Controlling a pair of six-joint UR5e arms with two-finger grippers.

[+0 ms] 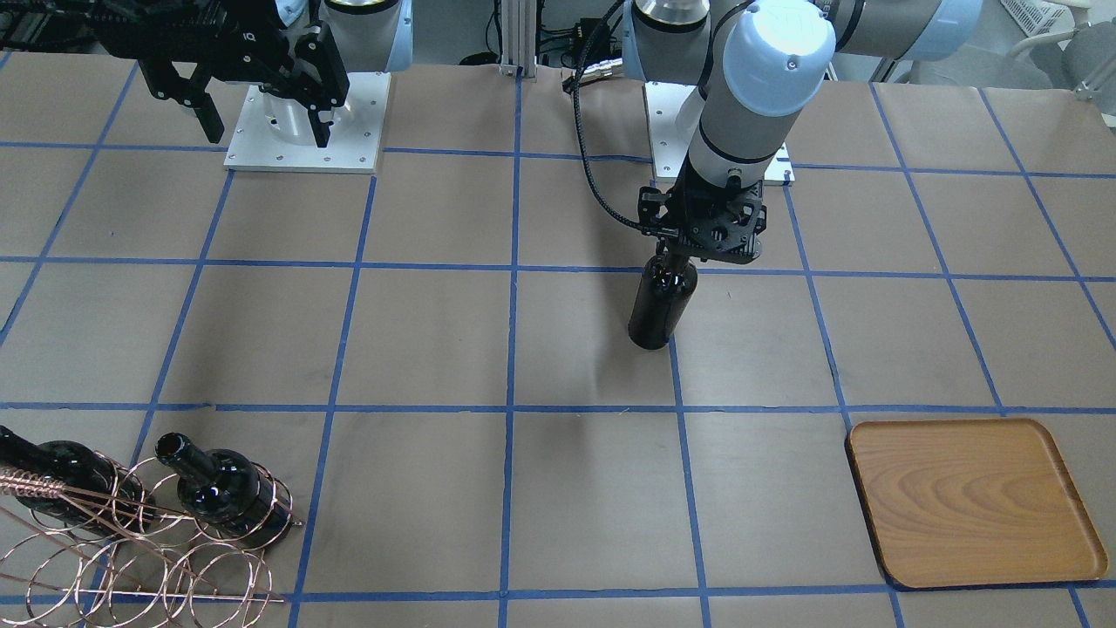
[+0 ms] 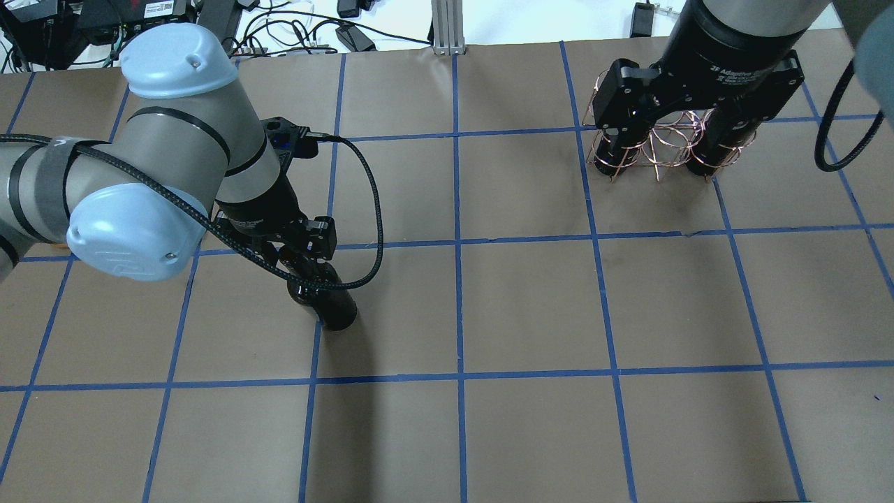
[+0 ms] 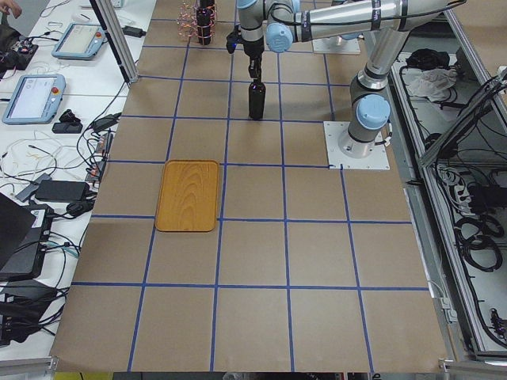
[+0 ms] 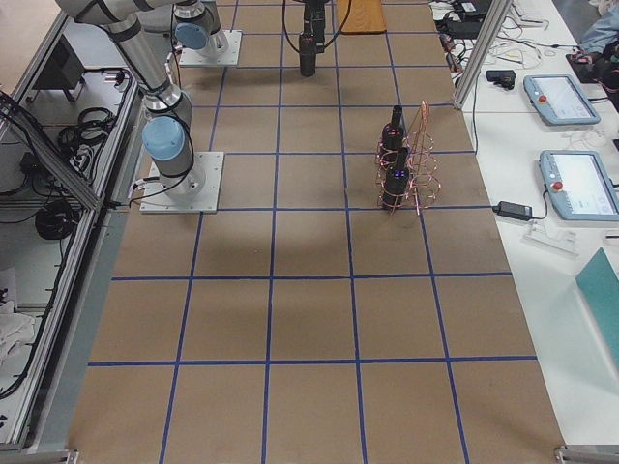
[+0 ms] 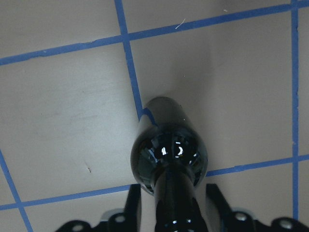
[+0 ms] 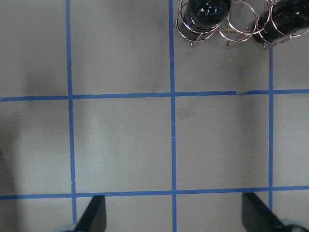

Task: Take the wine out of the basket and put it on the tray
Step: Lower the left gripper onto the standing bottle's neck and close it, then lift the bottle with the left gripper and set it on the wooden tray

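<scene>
Basket holds two bottles (third wine between closing left fingers); right fingers spread, empty.

The bench is looked down on from behind the robot in the overhead view and from the opposite side, steeply, in the front-facing view. It is viewed lengthwise from high at either end by the side cameras. Close, straight-down views are given by the wrist cameras. The basket is shared by all but the left wrist view.
</scene>
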